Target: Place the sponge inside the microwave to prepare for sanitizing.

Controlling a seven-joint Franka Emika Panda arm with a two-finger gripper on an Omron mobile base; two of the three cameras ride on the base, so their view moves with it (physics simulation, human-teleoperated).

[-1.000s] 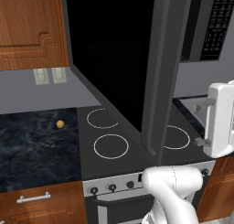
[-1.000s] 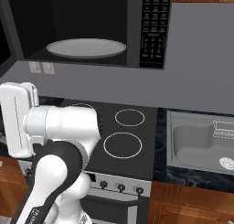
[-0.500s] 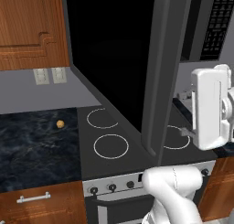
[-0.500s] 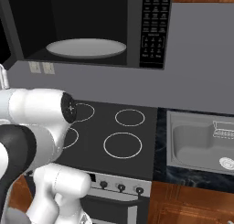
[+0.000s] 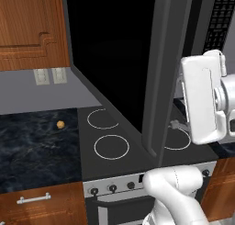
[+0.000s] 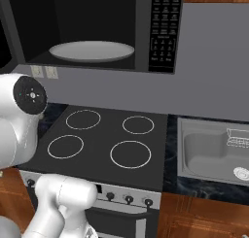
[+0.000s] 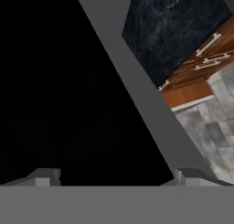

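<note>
Microwave (image 6: 92, 33) open, white plate (image 6: 91, 51) bare. My jaws stand wide, empty, facing its door (image 7: 64, 95). The sponge, probably soft and light, suits an edge pinch.

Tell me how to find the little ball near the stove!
Start at the black stovetop with its white ring burners. Look to the dark marbled counter beside it, under the wooden cabinet. The small round tan ball sits alone there, the one light, round speck on that dark surface.
</note>
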